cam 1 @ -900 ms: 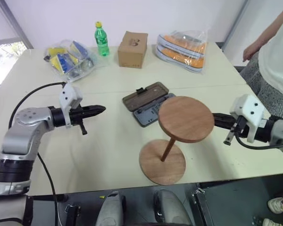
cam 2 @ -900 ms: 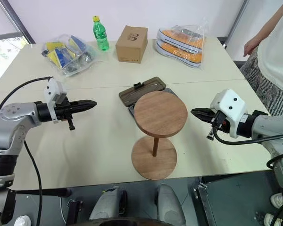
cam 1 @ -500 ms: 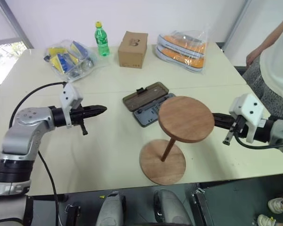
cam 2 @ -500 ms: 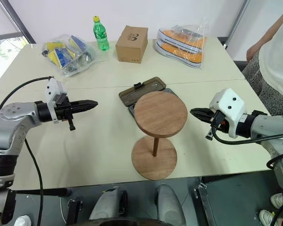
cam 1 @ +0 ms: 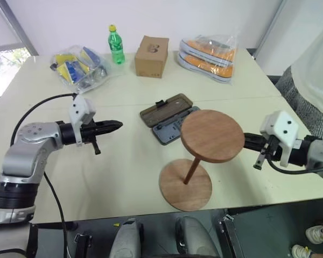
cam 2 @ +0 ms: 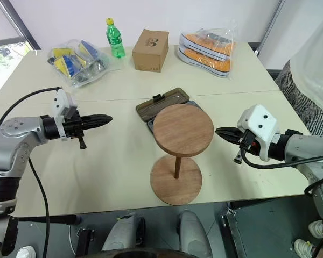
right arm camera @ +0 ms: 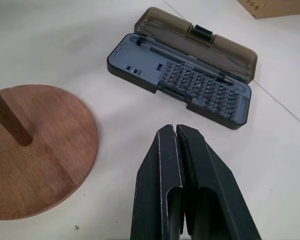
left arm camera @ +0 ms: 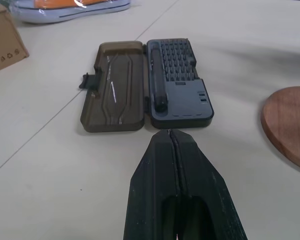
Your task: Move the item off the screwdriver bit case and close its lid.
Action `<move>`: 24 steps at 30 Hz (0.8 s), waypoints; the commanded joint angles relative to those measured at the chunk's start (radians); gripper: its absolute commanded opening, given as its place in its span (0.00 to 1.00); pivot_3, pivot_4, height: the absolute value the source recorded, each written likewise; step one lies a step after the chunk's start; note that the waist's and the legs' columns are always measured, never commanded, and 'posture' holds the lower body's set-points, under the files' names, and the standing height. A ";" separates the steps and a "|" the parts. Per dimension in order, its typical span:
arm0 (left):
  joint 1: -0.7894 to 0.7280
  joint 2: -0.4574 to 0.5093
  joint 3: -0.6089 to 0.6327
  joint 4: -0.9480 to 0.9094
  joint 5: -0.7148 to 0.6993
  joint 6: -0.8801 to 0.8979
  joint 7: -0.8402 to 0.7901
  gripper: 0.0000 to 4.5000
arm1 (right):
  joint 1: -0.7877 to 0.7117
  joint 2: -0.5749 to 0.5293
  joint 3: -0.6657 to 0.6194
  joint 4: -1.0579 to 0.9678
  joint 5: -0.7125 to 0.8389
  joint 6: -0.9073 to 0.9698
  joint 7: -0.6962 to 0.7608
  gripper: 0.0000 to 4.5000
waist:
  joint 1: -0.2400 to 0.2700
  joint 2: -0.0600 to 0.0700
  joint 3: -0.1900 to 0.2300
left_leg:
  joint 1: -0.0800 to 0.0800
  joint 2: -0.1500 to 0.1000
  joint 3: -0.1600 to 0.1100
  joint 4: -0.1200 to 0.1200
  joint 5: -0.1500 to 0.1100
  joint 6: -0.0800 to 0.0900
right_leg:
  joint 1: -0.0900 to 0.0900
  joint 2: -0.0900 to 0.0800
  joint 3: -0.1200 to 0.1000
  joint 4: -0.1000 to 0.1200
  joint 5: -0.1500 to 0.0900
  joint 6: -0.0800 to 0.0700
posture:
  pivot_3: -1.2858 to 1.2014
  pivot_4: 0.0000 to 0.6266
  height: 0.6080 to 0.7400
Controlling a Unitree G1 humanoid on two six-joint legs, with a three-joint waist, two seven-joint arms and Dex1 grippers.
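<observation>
On the tabletop (cam 1: 124, 177), left side: left gripper (cam 1: 117, 125) held level above the surface, fingers pressed together, holding nothing, aimed toward the case (left arm camera: 177, 82). Well clear of it.

Centre: case lies open and flat. Lid (left arm camera: 115, 85) folded back on the far side, latch tab outward; bit tray with rows of bits exposed. Nothing rests on the case in the wrist views.

Just nearside of the case: stand (cam 1: 196, 156) upright on the tabletop, base disc apart from the tray. Its top disc overhangs part of the tray from the head views, but does not touch it.

Right side: right gripper (cam 2: 219, 131) near the top disc's edge, fingers pressed together, empty.

Progress, as judged: stand appears already off the case. Left to do: swing the lid over and latch it.
</observation>
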 commanded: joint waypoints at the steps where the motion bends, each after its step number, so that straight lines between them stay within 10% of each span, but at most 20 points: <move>1: -0.002 0.006 0.000 -0.038 -0.003 0.001 0.000 0.00 | 0.007 -0.008 -0.024 -0.042 0.014 0.000 -0.009 0.02 | 0.000 0.000 0.000 | 0.000 0.000 0.000 0.000 0.000 0.000 | 0.000 0.000 0.000 0.000 0.000 0.000 | 0.52 0.24 1.00; 24: -0.033 0.009 -0.026 -0.022 0.000 0.021 -0.025 0.00 | 0.151 -0.005 -0.052 -0.186 0.153 0.084 -0.025 0.02 | 0.000 0.000 0.000 | 0.000 0.000 0.000 0.000 0.000 0.000 | 0.000 0.000 0.000 0.000 0.000 0.000 | 0.52 0.24 1.00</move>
